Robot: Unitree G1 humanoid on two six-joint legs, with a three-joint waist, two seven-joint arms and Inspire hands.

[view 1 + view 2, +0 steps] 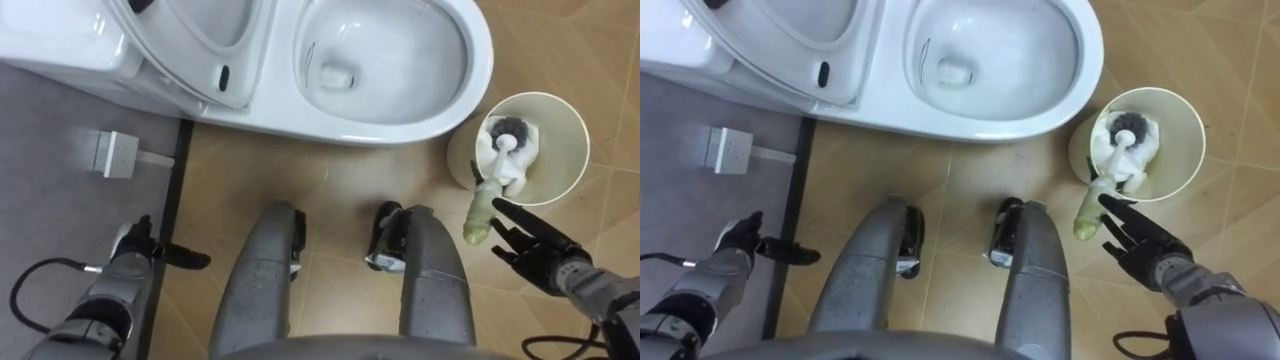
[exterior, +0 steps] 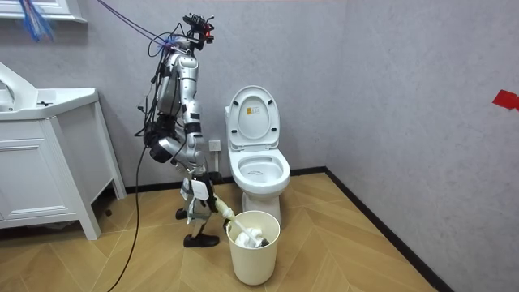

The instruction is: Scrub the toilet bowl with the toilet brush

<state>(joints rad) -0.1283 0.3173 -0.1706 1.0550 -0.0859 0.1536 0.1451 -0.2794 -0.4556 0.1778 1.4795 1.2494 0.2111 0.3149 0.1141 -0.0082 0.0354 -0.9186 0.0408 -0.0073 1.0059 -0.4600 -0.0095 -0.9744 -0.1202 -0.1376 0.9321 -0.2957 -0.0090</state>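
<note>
Brushing had not begun. The toilet brush (image 1: 481,208) lay in the cream bin (image 1: 577,150) beside the toilet (image 1: 480,70), its dark bristle head down among white pieces I could not identify and its pale handle poking over the rim. The right hand (image 1: 540,258) was spread open with its fingertips beside the handle, gripping nothing. The left hand (image 1: 140,250) hung loosely open. By my judgement, grasping, lifting and scrubbing the bowl all remained.

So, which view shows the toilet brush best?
The left eye view: the toilet brush stands in its bucket, pale handle beside the right hand. The right eye view shows the same; the room view sees it from afar.
</note>
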